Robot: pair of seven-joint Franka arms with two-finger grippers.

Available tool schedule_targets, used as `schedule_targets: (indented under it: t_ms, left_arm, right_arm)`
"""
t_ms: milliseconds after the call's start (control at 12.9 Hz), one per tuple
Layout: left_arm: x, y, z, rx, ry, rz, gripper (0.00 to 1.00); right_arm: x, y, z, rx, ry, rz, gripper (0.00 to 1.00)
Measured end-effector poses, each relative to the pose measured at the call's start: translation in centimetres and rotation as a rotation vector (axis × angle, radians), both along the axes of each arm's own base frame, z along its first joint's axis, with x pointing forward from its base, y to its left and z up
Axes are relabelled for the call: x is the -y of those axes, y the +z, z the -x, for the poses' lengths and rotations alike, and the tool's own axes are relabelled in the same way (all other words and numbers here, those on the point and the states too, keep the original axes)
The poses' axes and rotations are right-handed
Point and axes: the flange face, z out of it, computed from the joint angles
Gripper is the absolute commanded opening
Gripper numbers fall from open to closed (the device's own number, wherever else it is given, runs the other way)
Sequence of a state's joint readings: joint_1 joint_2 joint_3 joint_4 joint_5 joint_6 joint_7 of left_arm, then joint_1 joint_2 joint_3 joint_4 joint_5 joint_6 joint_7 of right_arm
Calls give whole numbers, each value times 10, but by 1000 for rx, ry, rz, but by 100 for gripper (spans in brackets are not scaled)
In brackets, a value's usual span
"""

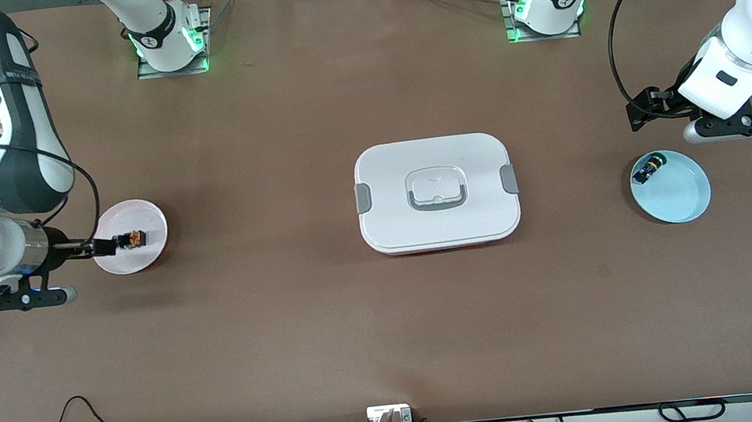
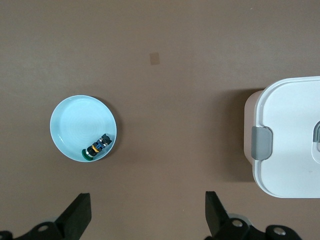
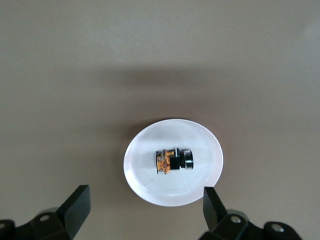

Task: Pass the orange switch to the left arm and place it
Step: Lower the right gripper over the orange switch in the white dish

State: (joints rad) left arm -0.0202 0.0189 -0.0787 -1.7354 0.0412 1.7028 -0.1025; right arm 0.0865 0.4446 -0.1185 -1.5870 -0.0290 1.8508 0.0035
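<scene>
The orange switch (image 1: 131,239) lies on its side on a pink plate (image 1: 135,213) at the right arm's end of the table. In the right wrist view the switch (image 3: 173,160) lies mid-plate (image 3: 200,145). My right gripper (image 1: 100,247) hangs open and empty over the plate's rim, above the switch (image 3: 146,192). The white box (image 1: 436,193) with grey clips sits at the table's middle. My left gripper (image 1: 641,111) hangs open and empty over bare table next to the blue plate, and it also shows in the left wrist view (image 2: 147,200).
A blue plate (image 1: 682,194) at the left arm's end holds a small black switch with a green cap (image 1: 649,169); the plate (image 2: 75,120), that switch (image 2: 97,146) and the box's end (image 2: 287,135) show in the left wrist view. Cables lie along the table's near edge.
</scene>
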Motion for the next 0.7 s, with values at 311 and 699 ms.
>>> schedule_targets:
  t_ms: [311, 699]
  left_arm:
    - [0, 0, 0, 0, 0, 0, 100]
    - [0, 0, 0, 0, 0, 0, 100]
  right_arm:
    - [9, -49, 9, 13, 9, -1, 100]
    - [18, -94, 33, -1, 76, -14, 100]
